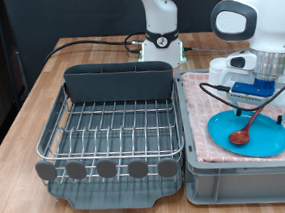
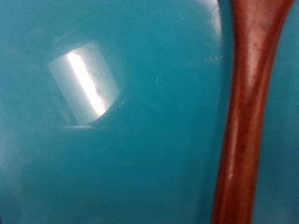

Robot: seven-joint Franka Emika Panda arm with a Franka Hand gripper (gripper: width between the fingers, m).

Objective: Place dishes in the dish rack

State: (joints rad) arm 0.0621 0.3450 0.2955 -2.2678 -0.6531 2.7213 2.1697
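Note:
A round light-blue plate lies on the pink checkered cloth in the grey bin at the exterior view's right. A dark brown wooden spoon lies on the plate, its handle running up towards my gripper. The gripper hangs low over the plate, right at the spoon's handle. The wrist view is filled by the plate, with the spoon's handle along one side; no fingers show there. The silver wire dish rack stands empty at the exterior view's left. The white mug is partly in view behind the gripper.
The grey bin with the pink checkered cloth stands right beside the rack. The rack's tall grey utensil compartment is at its far side. My own arm's base and cables sit behind on the wooden table.

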